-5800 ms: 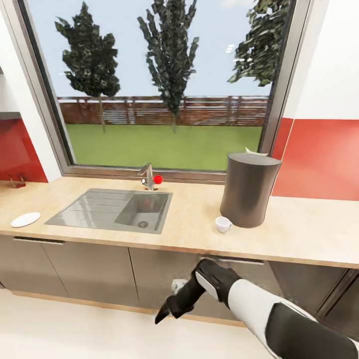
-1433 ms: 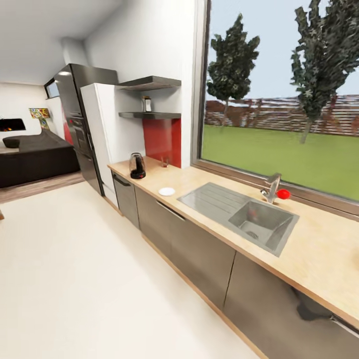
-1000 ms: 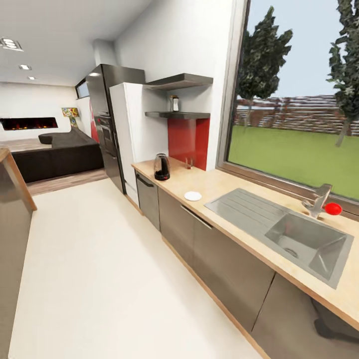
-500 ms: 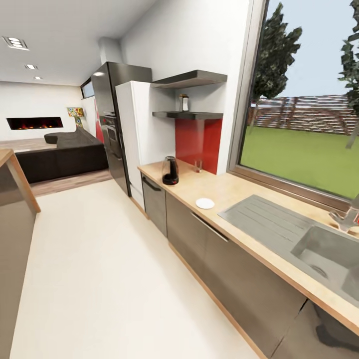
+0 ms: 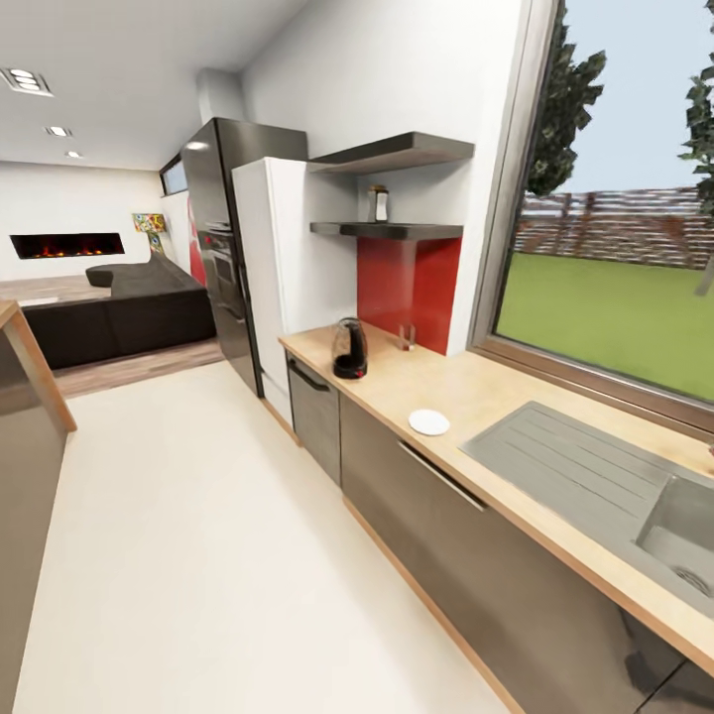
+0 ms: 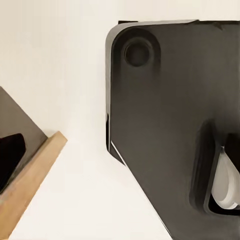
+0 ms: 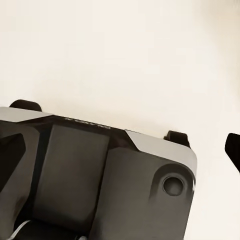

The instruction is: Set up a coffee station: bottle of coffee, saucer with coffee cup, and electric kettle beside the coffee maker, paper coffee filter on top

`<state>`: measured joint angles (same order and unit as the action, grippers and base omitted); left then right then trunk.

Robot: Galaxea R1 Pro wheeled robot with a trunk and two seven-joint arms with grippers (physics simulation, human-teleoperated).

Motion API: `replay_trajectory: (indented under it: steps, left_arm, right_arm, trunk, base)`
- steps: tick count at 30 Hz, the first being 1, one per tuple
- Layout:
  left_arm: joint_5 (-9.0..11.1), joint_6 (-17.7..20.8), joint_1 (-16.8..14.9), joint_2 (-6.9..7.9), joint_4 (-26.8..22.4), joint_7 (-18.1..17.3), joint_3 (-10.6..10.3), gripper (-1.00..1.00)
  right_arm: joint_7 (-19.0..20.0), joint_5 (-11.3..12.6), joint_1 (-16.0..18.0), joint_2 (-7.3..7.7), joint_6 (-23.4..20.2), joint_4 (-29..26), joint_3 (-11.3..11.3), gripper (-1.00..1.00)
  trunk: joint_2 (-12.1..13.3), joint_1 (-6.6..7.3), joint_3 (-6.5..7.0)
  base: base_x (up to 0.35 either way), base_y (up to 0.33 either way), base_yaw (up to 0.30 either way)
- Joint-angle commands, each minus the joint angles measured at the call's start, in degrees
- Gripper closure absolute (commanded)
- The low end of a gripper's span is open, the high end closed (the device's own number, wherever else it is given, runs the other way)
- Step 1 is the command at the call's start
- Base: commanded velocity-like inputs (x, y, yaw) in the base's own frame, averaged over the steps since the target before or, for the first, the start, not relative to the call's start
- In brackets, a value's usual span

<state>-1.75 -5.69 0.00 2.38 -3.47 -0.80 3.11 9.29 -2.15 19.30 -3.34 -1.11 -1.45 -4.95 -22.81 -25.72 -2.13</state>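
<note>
Running away along the window wall, the kitchen countertop carries the electric kettle near its far end, standing upright on its black base. Closer to the camera, the saucer lies flat on the wood-look surface, well apart from the kettle and just short of the ribbed drainboard of the steel sink. A small clear glass stands against the red backsplash, beyond the kettle.

Above the backsplash, two dark grey slabs are fixed to the wall. On the lower one, the kitchen shelf, sits the bottle of coffee, upright and small at this distance; its lid colour is hard to make out. The upper shelf is bare on the part that shows.

A white tall cabinet and a dark oven unit close off the counter's far end. Past them lie a dark sofa and a lit fireplace in the far wall. The corner of a wooden island block shows at the near left edge.

Both wrist views look down on the robot's dark base over the pale floor. At the edge of the left wrist view and at the edges of the right wrist view are dark shapes that may be fingertips, but too little shows, so I cannot tell how far either gripper is parted or whether it holds anything.
</note>
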Motion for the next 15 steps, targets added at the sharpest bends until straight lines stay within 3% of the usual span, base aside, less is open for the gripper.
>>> replay_trajectory:
  steps: [1, 7, 15]
  left_arm:
    - [-0.19, -0.11, 0.0, 0.0, -0.05, -0.08, 0.31, -1.0]
    - [-0.19, -0.11, 0.0, 0.0, -0.05, -0.08, 0.32, -1.0]
    - [-0.19, -0.12, 0.0, 0.0, -0.05, -0.08, 0.32, -1.0]
  right_arm:
    - [0.03, -0.22, 0.04, 0.0, -0.12, -0.05, -0.41, -1.0]
    - [0.03, -0.22, 0.04, 0.0, -0.12, -0.05, -0.41, -1.0]
    - [-0.01, -0.22, 0.04, 0.0, -0.12, -0.05, -0.41, -1.0]
  trunk:
    - [-0.11, -0.06, -0.11]
    - [-0.11, -0.06, -0.17]
    - [-0.11, -0.06, -0.45]
  base:
    - [0.281, 0.238, 0.0]
    - [0.281, 0.238, 0.032]
    - [0.304, 0.169, 0.138]
